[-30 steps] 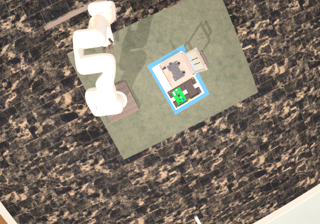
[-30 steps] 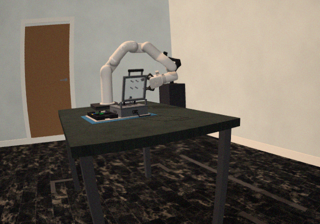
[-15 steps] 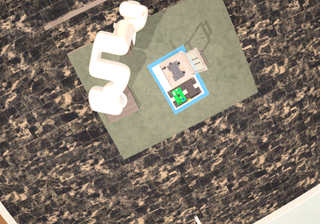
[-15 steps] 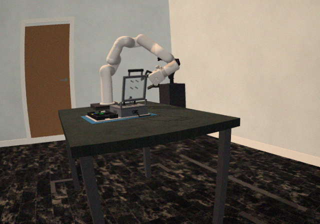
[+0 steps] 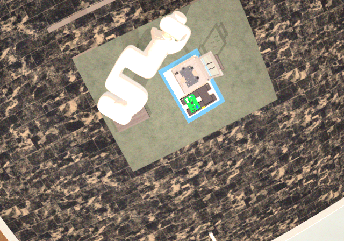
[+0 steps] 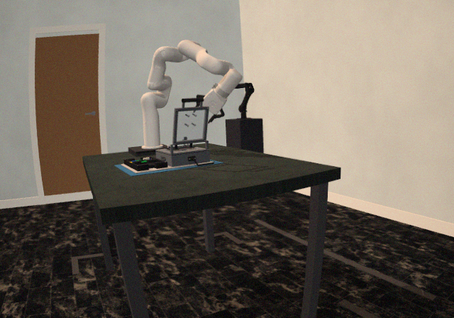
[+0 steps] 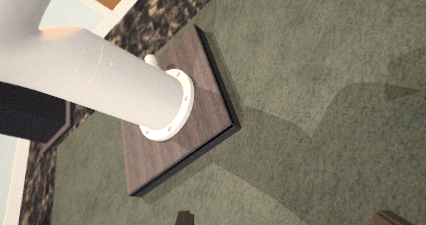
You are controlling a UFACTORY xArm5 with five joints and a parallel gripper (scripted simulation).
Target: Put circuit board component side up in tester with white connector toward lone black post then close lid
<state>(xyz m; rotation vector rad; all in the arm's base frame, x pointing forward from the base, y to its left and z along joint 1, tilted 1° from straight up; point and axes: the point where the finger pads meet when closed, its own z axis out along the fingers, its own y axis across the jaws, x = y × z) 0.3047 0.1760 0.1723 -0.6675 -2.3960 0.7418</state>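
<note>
The green circuit board (image 5: pixel 193 103) (image 6: pixel 145 159) lies in the dark tray (image 5: pixel 207 93) (image 6: pixel 137 166) at one end of the blue mat (image 5: pixel 207 110) (image 6: pixel 126 168). The tester (image 5: pixel 188 76) (image 6: pixel 183 157) stands beside the tray with its bed bare and its clear lid (image 5: pixel 212 64) (image 6: pixel 190 125) raised upright. My gripper (image 6: pixel 216 116) (image 7: pixel 287 220) is open and empty. It hangs in the air behind the raised lid, well above the table and away from the tray. In the top view my own wrist hides it. The wrist view shows only the two fingertips at the bottom edge.
The green table (image 5: pixel 155 143) (image 6: pixel 220 182) (image 7: pixel 300 45) carries my arm's wooden base plate (image 5: pixel 138 119) (image 7: pixel 165 160) near one edge. A black pedestal (image 6: pixel 243 133) with a dark arm stands behind the table. A door is in the back wall.
</note>
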